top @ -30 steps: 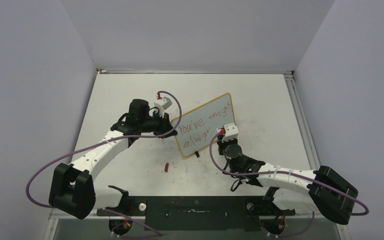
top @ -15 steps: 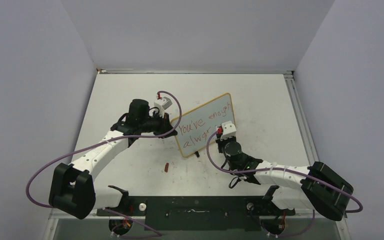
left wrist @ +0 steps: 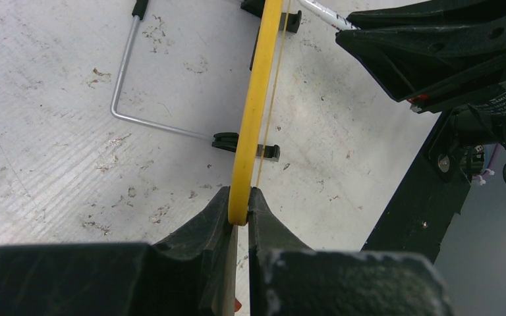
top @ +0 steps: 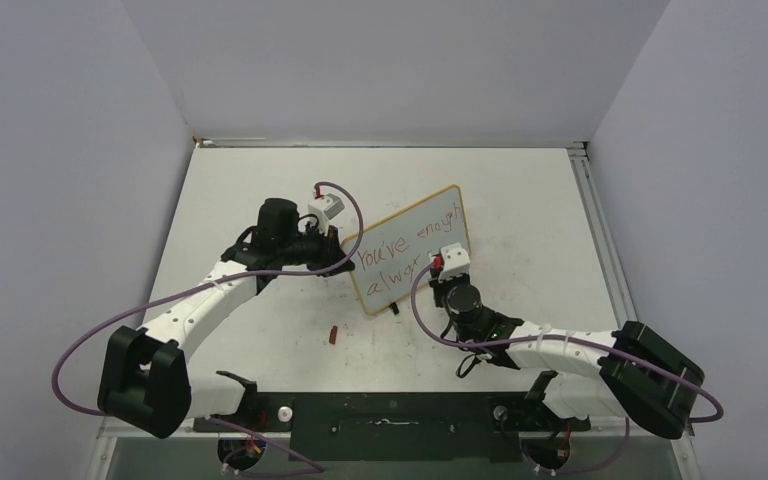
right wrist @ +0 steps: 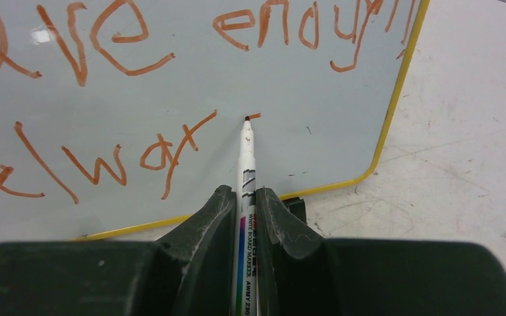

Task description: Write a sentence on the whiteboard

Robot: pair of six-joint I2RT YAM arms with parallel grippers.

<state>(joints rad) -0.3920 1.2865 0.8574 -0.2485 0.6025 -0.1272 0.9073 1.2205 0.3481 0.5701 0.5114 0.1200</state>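
Note:
The whiteboard (top: 415,235) stands tilted on the table, yellow-rimmed. Its face carries the sentence (top: 400,252) in red, "You've enough" above "alwa" and a further stroke. My left gripper (top: 345,262) is shut on the board's left edge; in the left wrist view the yellow rim (left wrist: 257,99) is pinched between the fingers of that gripper (left wrist: 239,201). My right gripper (right wrist: 244,194) is shut on a white board marker (right wrist: 246,168). The marker's tip touches the whiteboard (right wrist: 316,92) at a short fresh red dash, right of the lower line of the sentence (right wrist: 105,158).
A small red marker cap (top: 332,334) lies on the table in front of the board. A bent wire stand (left wrist: 125,79) with black clips (left wrist: 245,140) props the board from behind. Purple cables loop off both arms. Walls close the table on three sides.
My right arm has shifted slightly left and farther in with the marker against the board. The left arm and the board have not moved.

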